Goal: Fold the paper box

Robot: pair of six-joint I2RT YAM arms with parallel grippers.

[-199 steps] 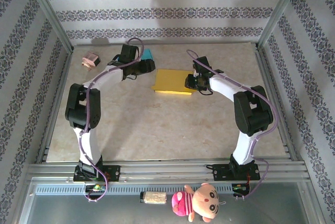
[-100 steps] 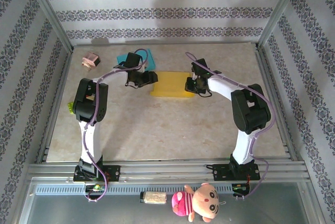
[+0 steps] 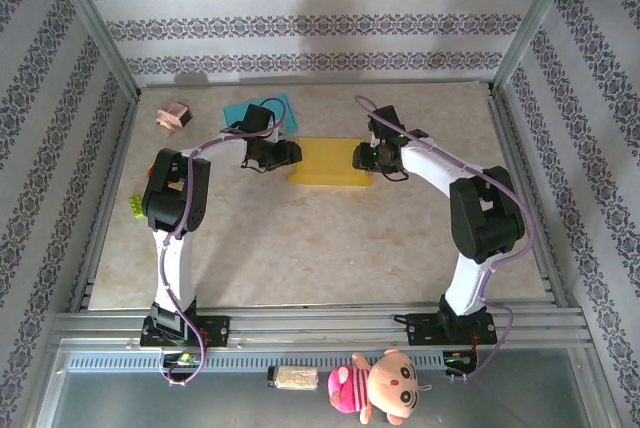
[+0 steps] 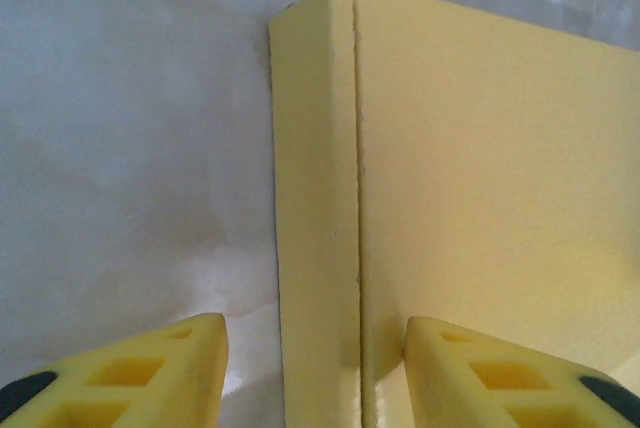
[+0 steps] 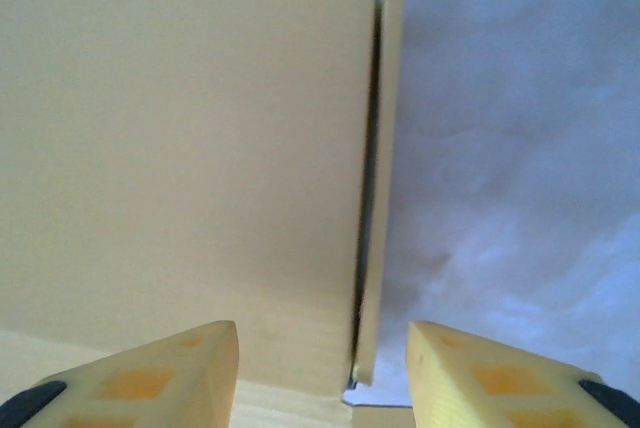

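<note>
paper box [image 3: 328, 161]: I saw it lying flat, yellow, close to the middle of the table's [image 3: 300, 248] far edge, long sides parallel to that edge.
left gripper [image 3: 289, 153]: it sat at the box's left edge; jaws stood apart, released, and I saw nothing grasped.
left flap [image 4: 315, 198]: a narrow strip set off from the main panel by a crease; it ran up between the left fingers [image 4: 130, 368], one over bare table, the other over the panel.
right gripper [image 3: 363, 157]: it sat at the box's right edge; jaws apart, released, gripping nothing.
right flap [image 5: 380, 178]: a thin strip with a dark gap beside the panel, lying between the right fingers [image 5: 500, 373].
clutter: teal piece [image 3: 278, 102] by the far edge behind the left gripper; pink block [image 3: 174, 114] near the far-left corner; green bit [image 3: 133, 206] at the left edge; plush doll [image 3: 380, 388] past the near edge.
</note>
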